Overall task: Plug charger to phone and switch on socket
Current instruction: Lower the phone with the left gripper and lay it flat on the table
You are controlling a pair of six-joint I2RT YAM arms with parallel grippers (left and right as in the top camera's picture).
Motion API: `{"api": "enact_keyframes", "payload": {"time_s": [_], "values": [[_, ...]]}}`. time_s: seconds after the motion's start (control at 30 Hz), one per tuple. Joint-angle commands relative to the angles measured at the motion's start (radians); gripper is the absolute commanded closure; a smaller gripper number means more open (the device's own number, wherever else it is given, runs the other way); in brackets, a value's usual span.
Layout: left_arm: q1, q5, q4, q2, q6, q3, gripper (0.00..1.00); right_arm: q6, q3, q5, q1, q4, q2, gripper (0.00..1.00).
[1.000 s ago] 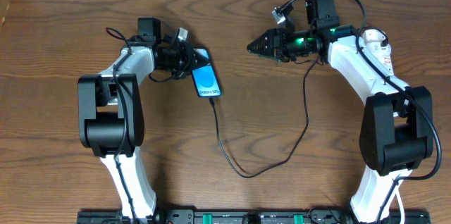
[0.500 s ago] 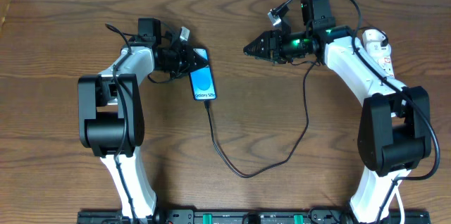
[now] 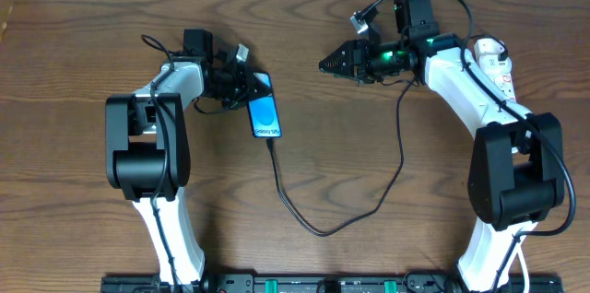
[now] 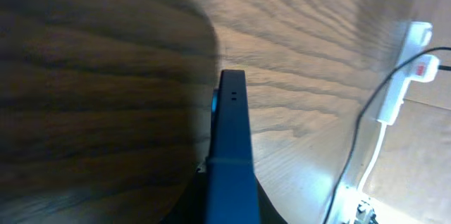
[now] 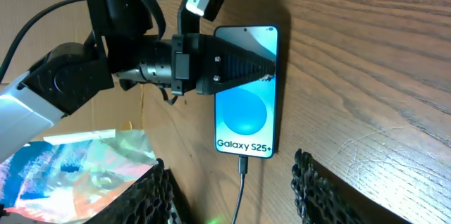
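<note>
My left pincer (image 3: 246,87) pinches the phone (image 3: 265,114) left of the desk's centre, right pincer (image 3: 324,64) spread empty; I fear any tug unseats the charger (image 3: 313,227) before the socket (image 4: 398,90) gets switched.

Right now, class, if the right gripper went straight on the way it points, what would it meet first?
Probably the phone, centred ahead of the right gripper in its wrist view and held by the left gripper. Nothing else shows between them. Height is unclear, so it might pass over it.
</note>
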Motion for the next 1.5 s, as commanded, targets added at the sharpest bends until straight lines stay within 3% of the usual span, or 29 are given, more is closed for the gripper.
{"api": "enact_keyframes", "payload": {"time_s": [0.0, 0.17, 0.47, 1.1, 1.47], "values": [[0.002, -0.051, -0.014, 0.007, 0.015, 0.011, 0.92, -0.02, 0.004, 0.0, 0.005, -0.004, 0.009, 0.45], [0.002, -0.053, -0.017, 0.007, 0.015, 0.011, 0.91, -0.019, 0.004, 0.0, 0.005, -0.004, 0.009, 0.45], [0.002, -0.053, -0.017, 0.007, 0.016, 0.011, 0.71, -0.02, 0.004, 0.001, 0.005, -0.006, 0.009, 0.45], [0.002, -0.054, -0.021, 0.007, 0.015, 0.011, 0.49, -0.02, 0.004, 0.001, 0.005, -0.007, 0.009, 0.45], [0.003, -0.068, -0.021, 0.007, -0.015, 0.011, 0.3, -0.02, 0.004, 0.0, 0.005, -0.008, 0.009, 0.45]]}}
